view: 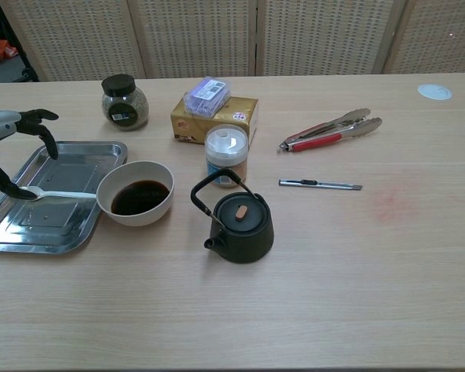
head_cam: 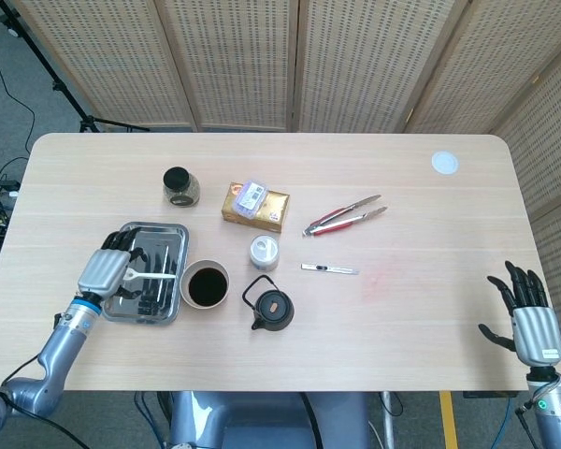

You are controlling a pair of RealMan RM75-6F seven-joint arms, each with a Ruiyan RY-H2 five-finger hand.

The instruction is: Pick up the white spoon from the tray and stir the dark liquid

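Note:
The white spoon (head_cam: 155,276) (view: 66,194) lies in the steel tray (head_cam: 155,227) (view: 32,247) at the table's left, its handle pointing right toward the bowl. The white bowl (head_cam: 206,265) (view: 139,218) of dark liquid stands against the tray's right side. My left hand (head_cam: 103,271) (view: 1,124) hovers over the tray's left half with its fingers apart. Its thumb tip touches the spoon's bowl end and hides it in the chest view; the other fingers arch above the tray. My right hand (head_cam: 528,323) hovers open at the table's far right edge, holding nothing.
A black kettle (head_cam: 271,307) (view: 237,218) stands right of the bowl, a white jar (head_cam: 265,251) behind it. Further back are a dark-lidded glass jar (head_cam: 179,185) and a yellow box (head_cam: 254,206). Red-handled tongs (head_cam: 346,217) and a utility knife (head_cam: 329,269) lie mid-table.

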